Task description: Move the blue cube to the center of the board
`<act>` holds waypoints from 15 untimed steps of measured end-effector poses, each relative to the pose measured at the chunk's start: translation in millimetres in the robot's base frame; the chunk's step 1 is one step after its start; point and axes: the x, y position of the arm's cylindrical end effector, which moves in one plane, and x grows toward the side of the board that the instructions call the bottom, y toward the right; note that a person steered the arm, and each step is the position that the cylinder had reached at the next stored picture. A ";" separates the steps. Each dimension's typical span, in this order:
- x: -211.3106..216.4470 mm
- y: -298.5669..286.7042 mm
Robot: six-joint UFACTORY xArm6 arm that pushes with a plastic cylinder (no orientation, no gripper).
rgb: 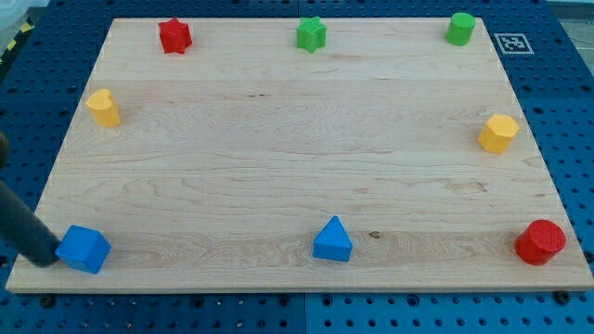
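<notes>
The blue cube [84, 249] sits near the bottom left corner of the wooden board [297, 158]. My dark rod comes in from the view's left edge and my tip [46, 257] rests right against the cube's left side, touching or nearly touching it. The rod's upper part runs out of the frame at the left.
A blue triangular block [332, 240] lies at the bottom middle and a red cylinder [540, 242] at the bottom right. A yellow block [104, 108] is at the left, a yellow hexagonal block [498, 134] at the right. A red star [174, 36], green star [312, 34] and green cylinder [460, 29] line the top edge.
</notes>
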 end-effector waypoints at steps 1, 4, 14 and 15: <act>16.1 17.6; 4.9 47.8; -75.8 263.6; -75.8 288.9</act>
